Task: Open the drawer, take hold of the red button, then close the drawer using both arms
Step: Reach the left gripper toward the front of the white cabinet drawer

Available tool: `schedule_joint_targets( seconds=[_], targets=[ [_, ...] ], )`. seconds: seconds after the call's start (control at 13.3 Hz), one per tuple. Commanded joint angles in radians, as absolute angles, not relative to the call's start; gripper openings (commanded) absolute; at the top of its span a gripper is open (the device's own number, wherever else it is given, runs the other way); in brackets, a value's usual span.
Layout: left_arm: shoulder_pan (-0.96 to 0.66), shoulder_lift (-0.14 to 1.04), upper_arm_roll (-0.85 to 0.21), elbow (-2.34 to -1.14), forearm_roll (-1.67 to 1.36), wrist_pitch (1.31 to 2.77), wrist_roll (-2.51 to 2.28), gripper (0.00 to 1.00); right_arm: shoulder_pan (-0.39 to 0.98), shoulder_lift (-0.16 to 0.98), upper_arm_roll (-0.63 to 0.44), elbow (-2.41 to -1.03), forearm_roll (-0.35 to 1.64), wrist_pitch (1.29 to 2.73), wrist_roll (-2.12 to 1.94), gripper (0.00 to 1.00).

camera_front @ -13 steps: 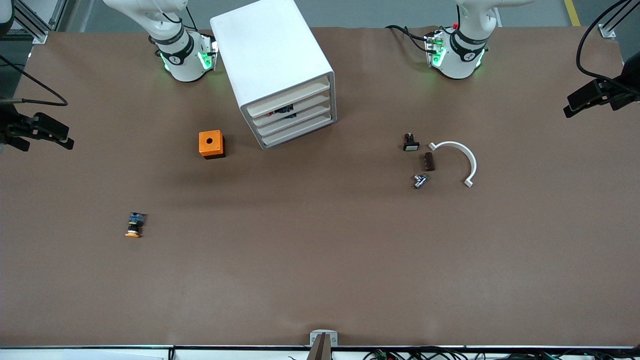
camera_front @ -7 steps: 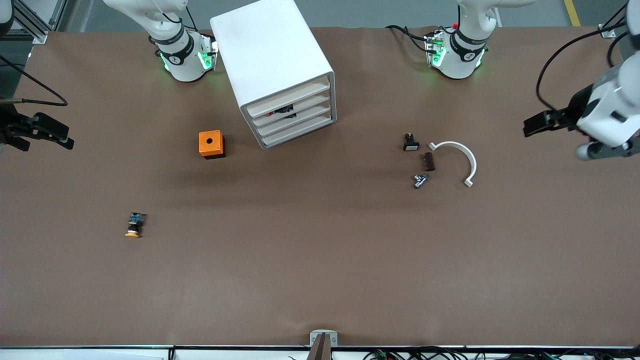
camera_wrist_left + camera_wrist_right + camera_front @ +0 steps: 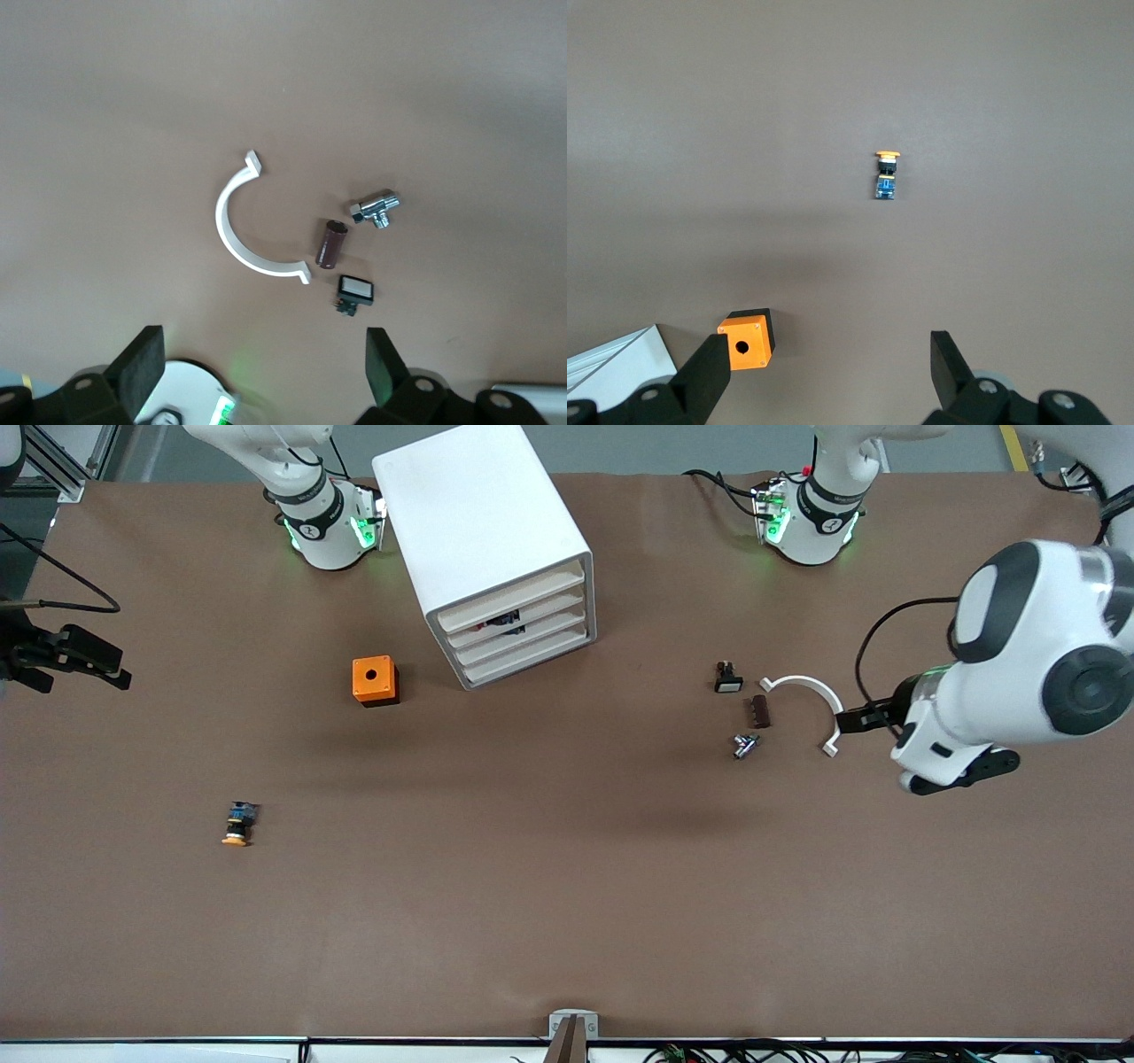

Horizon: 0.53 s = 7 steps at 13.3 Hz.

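The white cabinet (image 3: 478, 522) stands near the right arm's base, its four cream fronts lined up. The drawer (image 3: 523, 617), second from the top, is pushed in. The button is mostly hidden inside; only a dark bit with a touch of red shows in the slot (image 3: 496, 622). My left gripper (image 3: 868, 717) (image 3: 261, 367) hangs open and empty high over the small parts at the left arm's end. My right gripper (image 3: 75, 660) (image 3: 828, 370) waits open and empty, high over the right arm's end of the table.
An orange cube with a hole (image 3: 375, 680) (image 3: 749, 339) sits beside the cabinet. An orange-capped button (image 3: 237, 824) (image 3: 886, 174) lies nearer the camera. A white arc (image 3: 802, 681) (image 3: 221, 217), brown cylinder (image 3: 760, 711), chrome valve (image 3: 744, 745) and black switch (image 3: 728, 679) cluster together.
The left arm has swung in from the table's end toward the white arc and small parts. The right arm and everything on the table have stayed put.
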<state>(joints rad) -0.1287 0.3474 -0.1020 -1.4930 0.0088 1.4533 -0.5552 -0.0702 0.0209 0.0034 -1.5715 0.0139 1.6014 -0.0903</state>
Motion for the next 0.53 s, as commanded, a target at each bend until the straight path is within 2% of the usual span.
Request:
schedule_joint_targets(
  seconds=[0.0, 0.45],
  targets=[
    [-0.193, 0.420, -0.103, -1.467, -0.002, 1.443, -0.728, 1.00, -0.075, 0.002, 0.005, -1.588, -0.002, 1.597, -0.091, 1.00],
    [-0.389, 0.550, -0.101, -1.466, -0.003, 1.443, -1.210, 1.00, -0.083, 0.005, 0.003, -1.585, 0.009, 1.586, -0.086, 1.00]
  ],
)
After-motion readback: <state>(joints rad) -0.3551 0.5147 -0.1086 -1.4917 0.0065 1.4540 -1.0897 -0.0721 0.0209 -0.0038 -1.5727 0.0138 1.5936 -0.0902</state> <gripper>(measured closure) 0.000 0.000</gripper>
